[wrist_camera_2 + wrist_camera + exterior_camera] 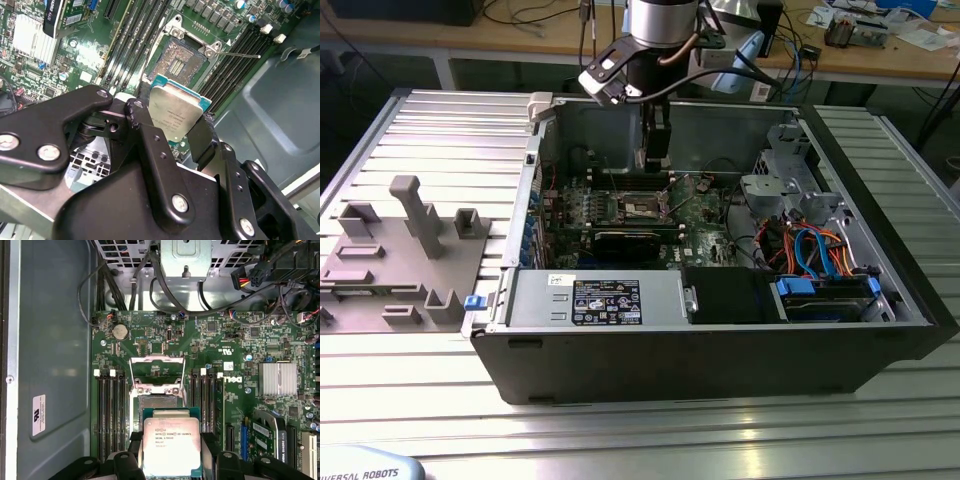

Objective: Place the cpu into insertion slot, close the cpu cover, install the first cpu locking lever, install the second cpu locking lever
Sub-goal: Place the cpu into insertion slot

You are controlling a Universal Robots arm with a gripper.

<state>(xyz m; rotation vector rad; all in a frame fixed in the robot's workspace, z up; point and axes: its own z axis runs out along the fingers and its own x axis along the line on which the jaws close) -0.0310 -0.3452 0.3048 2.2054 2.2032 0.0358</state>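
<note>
Your jaws are clamped on the cpu (pixel 171 447), holding it by two opposite edges with its silvery metal top facing the wrist cameras. In the exterior view they hang inside the open computer case (pixel 720 350), low over the green board (pixel 220 340). The insertion slot (pixel 156 402) lies bare, and the cpu cover (pixel 156 369) is swung back on its far side, so the way in looks free. In the first wrist view the chip looks about level with the board and square to the slot's rim, but it sits toward the slot's near edge, not centred over it. Your job at this step is alignment before descent. Centre the chip over the rim, match its edges to the slot's edges, and go down straight and slowly. I judge the contacts inside to be delicate, so any sideways slide on touching could bend them. The corner marks and notches are too small to read here, so check the orientation yourself. Keep the jaws off the memory slots (pixel 112 415) on either side and away from the thin wire lever (pixel 240 53) that sticks out beside the slot. Let go only when the chip rests flat inside the rim, and don't press down on it.
</note>
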